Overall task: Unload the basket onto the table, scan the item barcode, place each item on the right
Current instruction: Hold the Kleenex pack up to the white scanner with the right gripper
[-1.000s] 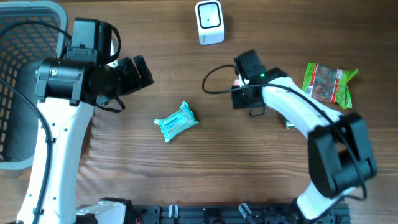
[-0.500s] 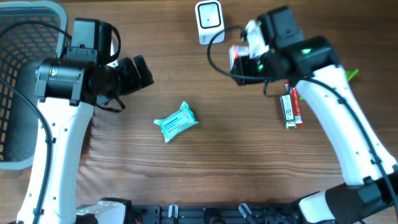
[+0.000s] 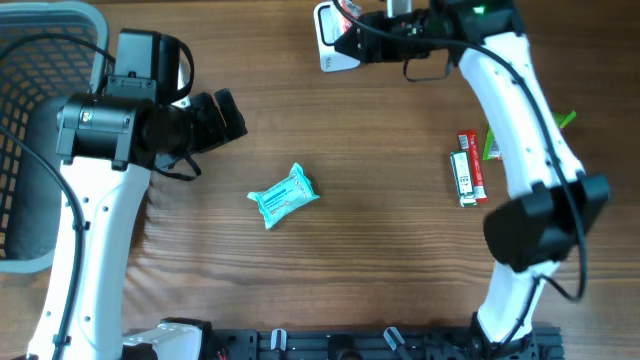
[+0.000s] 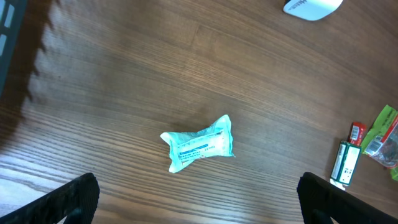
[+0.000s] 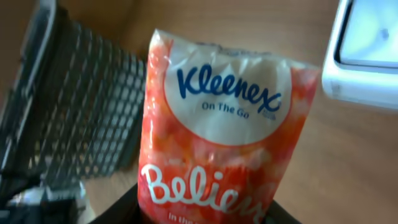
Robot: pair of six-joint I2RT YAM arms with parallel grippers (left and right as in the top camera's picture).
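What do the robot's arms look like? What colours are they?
Both are smooth white tubes with chunky black joints. The left arm and right arm each have thin black cables looping near the wrist. The left pincer is black, and a little green light glows on the right arm.

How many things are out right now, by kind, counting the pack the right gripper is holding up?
Kleenex tissue pack: 1
Teal wipes packet: 1
Green snack bag: 1
Red stick: 1
Green-and-white pack: 1
White barcode scanner: 1
Grey basket: 1
Total: 7
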